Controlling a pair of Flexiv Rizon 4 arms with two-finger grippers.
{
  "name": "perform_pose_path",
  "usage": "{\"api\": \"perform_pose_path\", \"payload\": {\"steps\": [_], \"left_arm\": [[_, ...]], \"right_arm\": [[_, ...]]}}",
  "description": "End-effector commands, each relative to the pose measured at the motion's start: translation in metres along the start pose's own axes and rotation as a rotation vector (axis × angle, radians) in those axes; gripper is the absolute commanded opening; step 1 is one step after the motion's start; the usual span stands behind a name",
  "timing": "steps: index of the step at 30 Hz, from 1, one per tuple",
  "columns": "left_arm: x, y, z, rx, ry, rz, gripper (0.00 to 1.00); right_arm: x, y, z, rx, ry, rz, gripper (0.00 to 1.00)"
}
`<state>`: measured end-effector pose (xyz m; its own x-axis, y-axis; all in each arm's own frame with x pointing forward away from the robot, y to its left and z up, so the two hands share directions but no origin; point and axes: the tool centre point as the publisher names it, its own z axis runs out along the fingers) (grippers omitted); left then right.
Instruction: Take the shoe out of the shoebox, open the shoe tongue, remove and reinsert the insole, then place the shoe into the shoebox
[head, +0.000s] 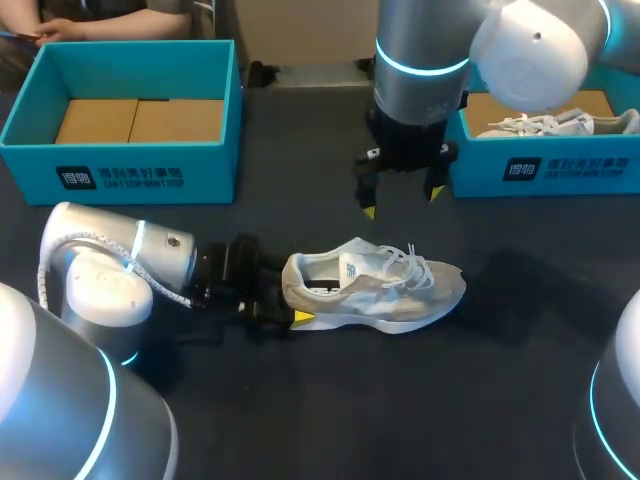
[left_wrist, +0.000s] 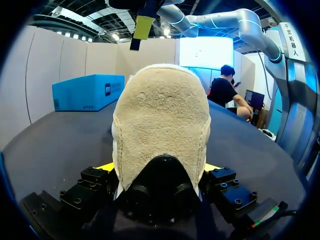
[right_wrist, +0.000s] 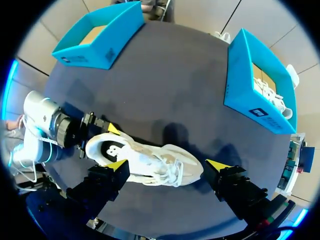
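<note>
Shoe (head: 375, 285) is pinched at the heel by the left gripper (head: 293, 296); the right gripper (head: 402, 201) hangs above, spread wide.

I see a dark matte counter (head: 300, 400); in the blue box toward its far right corner lies a second white shoe (head: 555, 125), laces loose.

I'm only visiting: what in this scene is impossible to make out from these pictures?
Insole: head view, the shoe opening is dark and too small to tell.
Shoe's toe and laces: left wrist view, hidden behind its own heel.
Right shoebox contents: head view, partly covered by the right arm.
Left gripper fingertips: left wrist view, mostly behind the heel.
</note>
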<state>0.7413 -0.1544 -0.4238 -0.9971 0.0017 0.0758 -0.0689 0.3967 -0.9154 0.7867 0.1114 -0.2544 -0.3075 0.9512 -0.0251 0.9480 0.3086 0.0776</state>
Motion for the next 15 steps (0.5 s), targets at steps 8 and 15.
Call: {"api": "perform_pose_path", "payload": {"steps": [8,15], "left_arm": [[0.0,0.0,0.0,-0.002,0.002,0.0,0.0],[0.0,0.0,0.0,-0.002,0.002,0.0,0.0]], "right_arm": [[0.022,-0.03,0.011,-0.057,-0.092,0.25,1.0],[0.036,-0.031,0.02,-0.045,-0.107,0.274,1.0]]}}
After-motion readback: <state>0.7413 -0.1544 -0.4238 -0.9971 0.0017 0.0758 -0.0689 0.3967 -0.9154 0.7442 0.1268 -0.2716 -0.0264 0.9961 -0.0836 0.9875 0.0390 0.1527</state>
